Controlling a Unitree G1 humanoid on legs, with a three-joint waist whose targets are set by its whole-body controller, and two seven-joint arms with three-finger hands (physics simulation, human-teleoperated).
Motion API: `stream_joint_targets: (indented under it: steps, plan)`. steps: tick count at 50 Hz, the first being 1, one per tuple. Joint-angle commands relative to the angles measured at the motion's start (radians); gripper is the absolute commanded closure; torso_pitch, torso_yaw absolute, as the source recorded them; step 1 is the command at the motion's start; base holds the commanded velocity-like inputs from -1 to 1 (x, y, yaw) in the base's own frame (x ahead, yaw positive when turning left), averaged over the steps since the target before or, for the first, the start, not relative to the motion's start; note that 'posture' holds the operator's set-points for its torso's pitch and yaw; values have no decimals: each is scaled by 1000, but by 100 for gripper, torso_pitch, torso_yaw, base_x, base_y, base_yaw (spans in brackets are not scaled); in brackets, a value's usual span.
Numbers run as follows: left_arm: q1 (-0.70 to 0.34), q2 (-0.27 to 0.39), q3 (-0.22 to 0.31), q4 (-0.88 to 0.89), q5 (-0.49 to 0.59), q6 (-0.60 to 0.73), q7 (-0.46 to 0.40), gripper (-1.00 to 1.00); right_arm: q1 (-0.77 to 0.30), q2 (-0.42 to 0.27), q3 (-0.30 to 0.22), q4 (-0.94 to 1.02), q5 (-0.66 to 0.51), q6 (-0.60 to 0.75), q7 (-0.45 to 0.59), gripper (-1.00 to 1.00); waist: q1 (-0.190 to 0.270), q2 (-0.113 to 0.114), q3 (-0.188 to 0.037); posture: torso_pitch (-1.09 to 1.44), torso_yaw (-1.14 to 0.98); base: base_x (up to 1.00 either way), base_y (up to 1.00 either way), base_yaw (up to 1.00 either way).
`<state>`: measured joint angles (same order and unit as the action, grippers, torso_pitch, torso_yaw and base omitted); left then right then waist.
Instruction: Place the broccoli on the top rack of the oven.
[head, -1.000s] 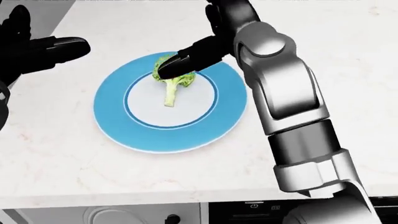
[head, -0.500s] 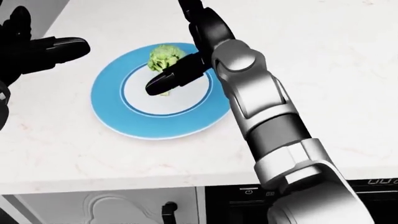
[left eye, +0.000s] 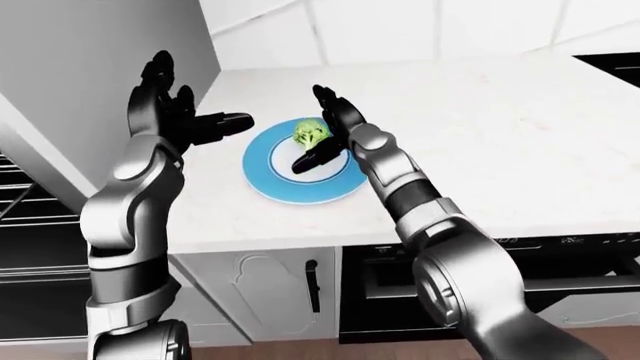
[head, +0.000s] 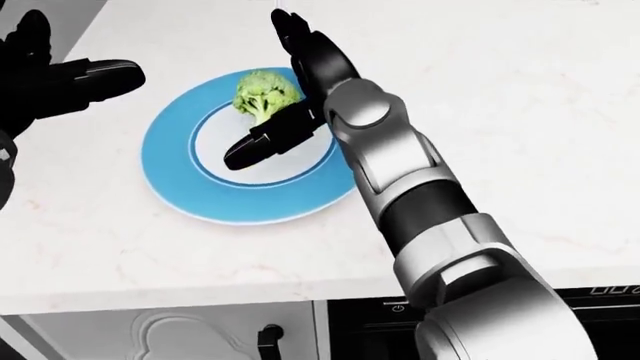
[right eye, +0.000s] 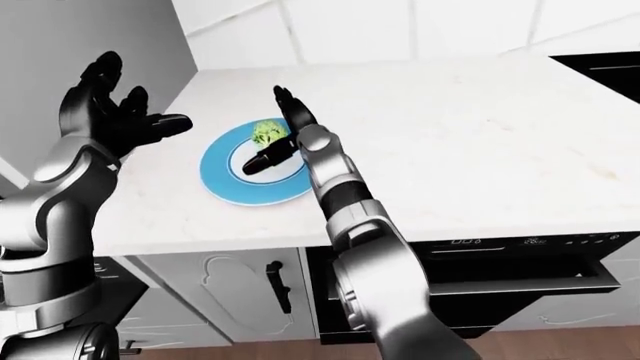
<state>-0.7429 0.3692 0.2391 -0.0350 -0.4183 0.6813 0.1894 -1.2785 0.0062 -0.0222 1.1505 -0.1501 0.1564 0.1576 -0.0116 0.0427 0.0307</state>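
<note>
A blue-rimmed plate (head: 180, 191) sits on the white marble counter (head: 520, 105) above a cabinet door (left eye: 270, 289).

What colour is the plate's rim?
Blue rim on the plate around a white centre; clearest in the head view.

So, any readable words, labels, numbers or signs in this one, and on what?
No readable words or numbers.
Oven panel: small white marks, too small to read.
Oven panel in the head view: a power symbol, no text.
Plate, broccoli, counter: no markings.

broccoli (head: 262, 93) on plate (head: 172, 180) | plate on counter (head: 520, 112) | oven (right eye: 520, 277) below counter, right
</note>
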Motion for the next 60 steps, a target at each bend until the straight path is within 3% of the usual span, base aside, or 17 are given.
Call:
stream_joint_targets:
  steps: [1, 19, 23, 24, 27, 38, 60]
  plan:
    - [-32, 14, 11, -35, 0, -29, -1, -100, -47, -7, -5, -43, 3, -35, -6, -100, 0, 5, -33, 0, 0, 0, 0, 0]
    - [-34, 17, 13, -30, -3, -31, 0, -100, -35, 3, 6, -44, -27, -43, -7, -89, -2, 6, -31, 0, 0, 0, 0, 0]
    - [-33, 16, 12, -32, -4, -30, 1, -100, -29, 4, 8, -41, -34, -49, -5, -73, -2, 6, -31, 0, 0, 0, 0, 0]
    - [-33, 16, 11, -31, -3, -31, 1, -100, -28, 5, 8, -41, -35, -49, -5, -41, -2, 6, -31, 0, 0, 0, 0, 0]
    - [-35, 16, 12, -31, -3, -30, 1, -100, -26, 6, 7, -40, -38, -51, -5, -47, -3, 6, -31, 0, 0, 0, 0, 0]
    - [-33, 17, 13, -40, -5, -23, 3, -100, -11, 15, 12, -40, -49, -57, -5, -41, -4, 7, -31, 0, 0, 0, 0, 0]
    - [-31, 11, 10, -40, 0, -25, 3, -100, 1, 5, 17, -37, -97, -63, 2, -6, -4, 6, -34, 0, 0, 0, 0, 0]
